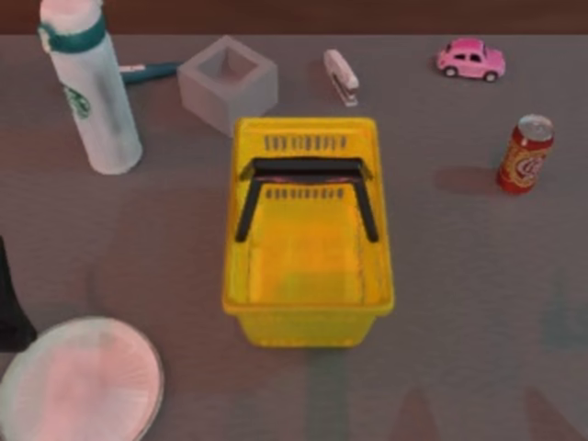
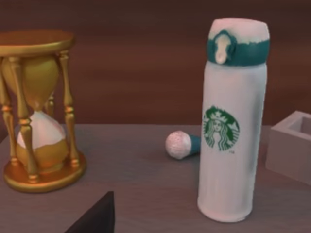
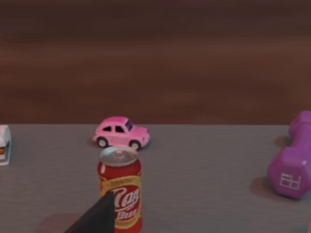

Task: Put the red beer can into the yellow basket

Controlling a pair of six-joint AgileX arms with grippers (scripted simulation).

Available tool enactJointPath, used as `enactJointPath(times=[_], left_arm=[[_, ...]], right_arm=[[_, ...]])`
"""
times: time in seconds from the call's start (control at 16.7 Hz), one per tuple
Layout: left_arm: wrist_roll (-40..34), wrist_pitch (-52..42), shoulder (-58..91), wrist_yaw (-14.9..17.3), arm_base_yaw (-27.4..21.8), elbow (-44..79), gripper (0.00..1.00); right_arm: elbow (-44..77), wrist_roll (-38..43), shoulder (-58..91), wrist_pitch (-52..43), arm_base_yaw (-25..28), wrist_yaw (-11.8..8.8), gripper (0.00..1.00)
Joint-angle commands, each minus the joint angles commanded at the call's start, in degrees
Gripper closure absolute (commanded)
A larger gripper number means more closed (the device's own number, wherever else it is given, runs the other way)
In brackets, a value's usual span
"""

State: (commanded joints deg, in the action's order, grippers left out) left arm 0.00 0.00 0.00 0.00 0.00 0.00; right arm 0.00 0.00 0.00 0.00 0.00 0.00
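The red beer can (image 1: pixel 525 153) stands upright at the right of the table, silver top up, with its yellow-cream logo facing the front. In the right wrist view the red beer can (image 3: pixel 120 187) is close ahead, partly behind a dark edge of my right gripper (image 3: pixel 96 217), which holds nothing. The right arm does not show in the top view. The yellow basket (image 1: pixel 241 207) sits in the middle of the table, empty, with its black handles (image 1: pixel 306 169) folded across it. My left arm (image 1: pixel 11 308) is parked at the left edge.
A tall white bottle (image 1: pixel 92 87) and a grey square box (image 1: pixel 228 83) stand at the back left, with a stapler (image 1: pixel 341 76) and a pink toy car (image 1: pixel 470 59) further right. A round plate (image 1: pixel 81 381) lies front left. A purple dumbbell (image 3: pixel 293 162) and a gold hourglass (image 2: pixel 39 109) flank the table.
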Motion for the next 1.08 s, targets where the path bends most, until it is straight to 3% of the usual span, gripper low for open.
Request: enactJointPath(times=[0.24, 0.48, 1.08], left_arm=[[0.0, 0.0, 0.0, 0.0, 0.0, 0.0, 0.0], [0.0, 0.0, 0.0, 0.0, 0.0, 0.0, 0.0], [0.0, 0.0, 0.0, 0.0, 0.0, 0.0, 0.0]], right_arm=[[1.6, -0.4, 1.6, -1.1, 0.3, -0.2, 0.0], [11.5, -2.6, 11.7, -7.5, 1.5, -1.0, 0.0], [61.0, -14.3, 63.0, -38.6, 4.3, -1.4, 0.0]])
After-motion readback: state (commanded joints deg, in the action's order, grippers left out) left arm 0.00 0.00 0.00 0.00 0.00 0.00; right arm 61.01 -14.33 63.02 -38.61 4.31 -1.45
